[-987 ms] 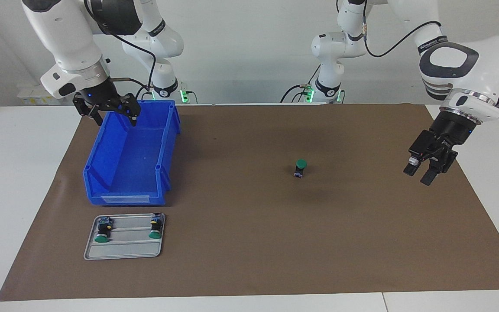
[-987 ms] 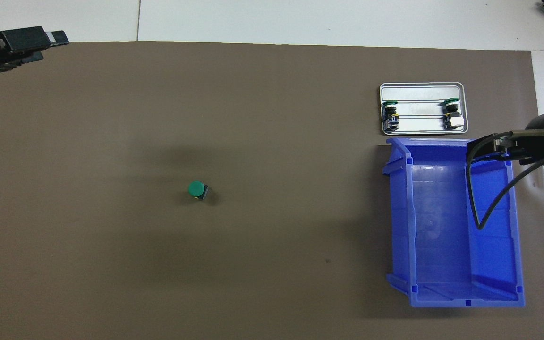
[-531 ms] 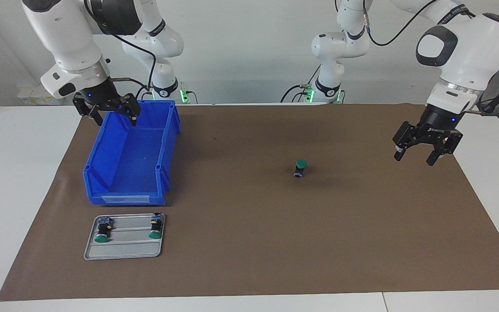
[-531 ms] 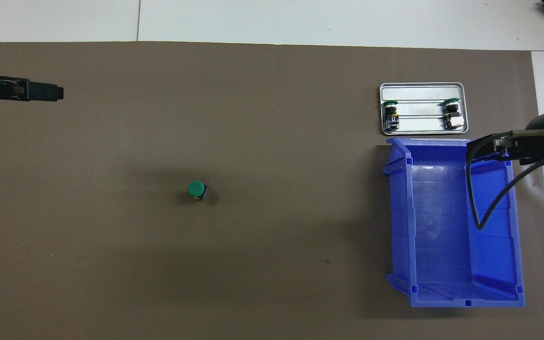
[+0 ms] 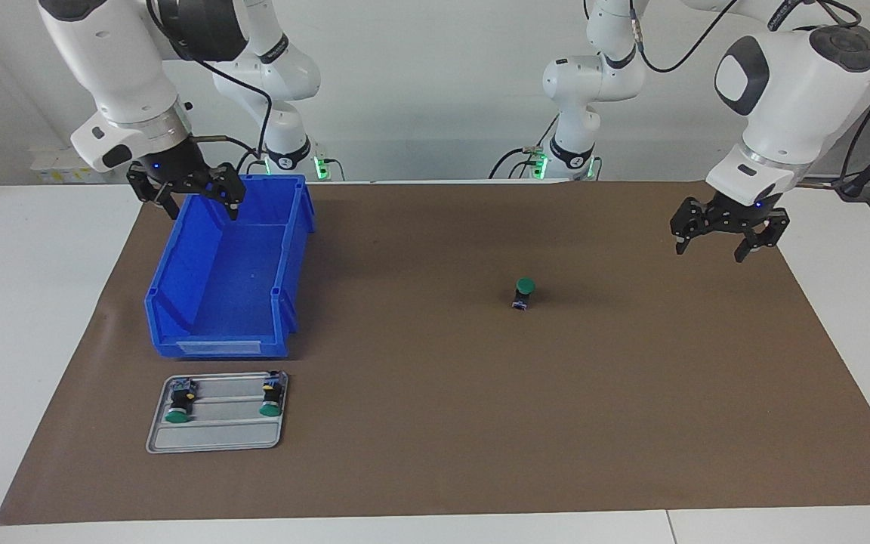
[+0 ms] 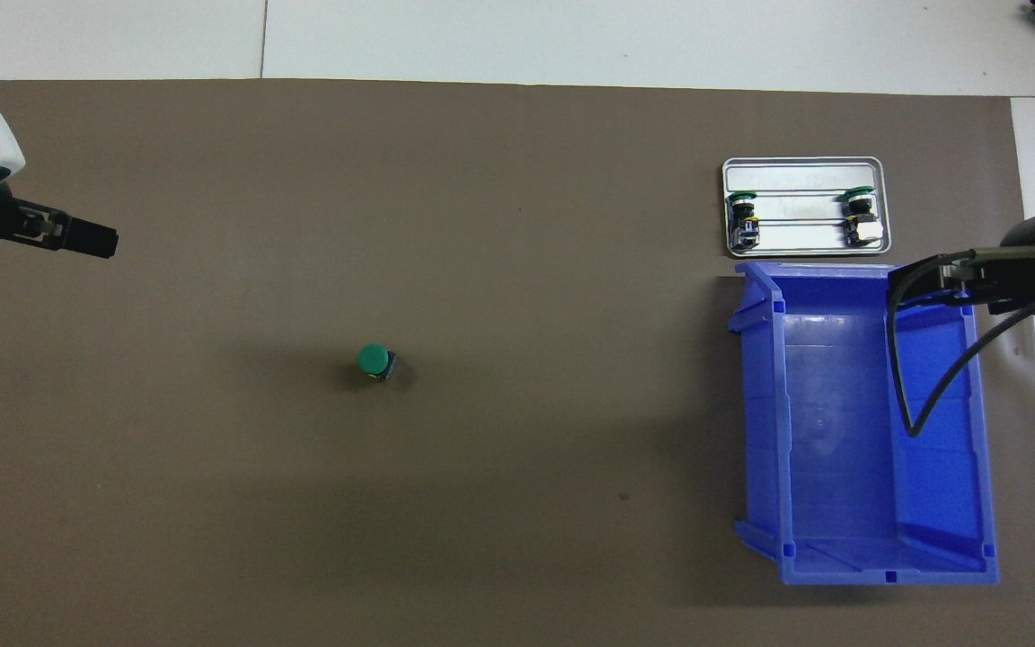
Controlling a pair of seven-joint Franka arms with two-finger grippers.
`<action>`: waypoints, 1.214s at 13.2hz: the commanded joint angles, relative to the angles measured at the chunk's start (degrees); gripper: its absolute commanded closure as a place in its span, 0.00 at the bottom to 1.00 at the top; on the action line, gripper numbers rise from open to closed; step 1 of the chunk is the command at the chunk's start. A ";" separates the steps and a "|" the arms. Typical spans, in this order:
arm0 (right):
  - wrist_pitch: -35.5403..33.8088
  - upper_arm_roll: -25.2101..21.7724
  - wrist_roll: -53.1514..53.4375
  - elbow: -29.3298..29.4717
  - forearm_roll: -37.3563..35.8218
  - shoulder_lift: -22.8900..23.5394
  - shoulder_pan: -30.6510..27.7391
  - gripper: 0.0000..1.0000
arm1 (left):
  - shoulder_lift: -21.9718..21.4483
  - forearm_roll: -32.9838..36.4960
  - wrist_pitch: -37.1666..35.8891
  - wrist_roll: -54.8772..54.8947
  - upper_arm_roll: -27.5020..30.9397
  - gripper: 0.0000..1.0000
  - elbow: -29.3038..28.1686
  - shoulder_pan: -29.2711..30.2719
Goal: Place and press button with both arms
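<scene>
A green-capped button (image 5: 524, 293) (image 6: 375, 361) stands cap up on the brown mat (image 5: 435, 423), about midway along the table, with nothing touching it. My left gripper (image 5: 710, 253) (image 6: 86, 239) hangs open and empty above the mat near the left arm's end, well apart from the button. My right gripper (image 5: 203, 214) (image 6: 911, 283) is open and empty over the tray-side end of the blue bin (image 5: 220, 347) (image 6: 886, 566), where the right arm waits.
A small metal tray (image 5: 216, 440) (image 6: 800, 163) lies farther from the robots than the bin. Two more buttons (image 5: 179, 400) (image 5: 272, 395) lie in it on their sides. The bin holds nothing that I can see. White table borders the mat.
The left arm has lowered and swung its gripper toward the robots, turning it from a slant to pointing straight down. The right arm, the button and the tray have not moved.
</scene>
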 commanded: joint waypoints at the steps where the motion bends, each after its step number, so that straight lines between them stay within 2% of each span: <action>1: -0.27 0.07 -1.17 -0.23 0.86 -0.23 -0.21 0.00 | -2.52 1.05 -2.58 0.33 -0.11 0.00 -2.15 -0.25; 4: -0.27 0.07 -1.17 -0.14 0.86 -0.23 -0.21 0.00 | -4.89 1.05 -4.18 -7.10 -0.11 0.00 -5.58 -0.34; 8: -0.27 0.07 -1.17 -0.14 0.86 -0.23 -0.21 0.00 | -4.99 0.35 -4.27 -8.63 -0.37 0.00 -4.97 -0.86; 9: -0.27 0.07 -1.17 -0.14 0.86 -0.23 -0.21 0.00 | -5.07 0.26 -4.09 -8.54 -0.63 0.03 -5.23 -0.95; 11: -0.36 0.07 -1.17 -0.14 0.86 -0.23 -0.21 0.00 | -5.42 0.26 -3.65 -9.85 -1.95 0.23 -5.75 -2.43; 12: -0.36 0.07 -1.17 -0.14 0.86 -0.23 -0.21 0.00 | -5.51 0.26 -3.56 -13.34 -2.04 0.39 -5.76 -4.27; 14: -0.36 0.07 -1.17 -0.23 0.86 -0.23 -0.21 0.00 | -5.86 0.26 -3.30 -22.04 -2.04 0.87 -6.89 -9.19; 15: -0.36 0.07 -1.17 -0.23 0.86 -0.23 -0.21 0.00 | -6.47 0.26 -2.34 -25.47 -2.04 1.00 -8.55 -11.39; 16: -0.36 0.16 -1.17 -0.14 0.86 -0.23 -0.21 0.00 | -7.35 0.26 -0.42 -26.90 -2.04 1.00 -11.18 -13.41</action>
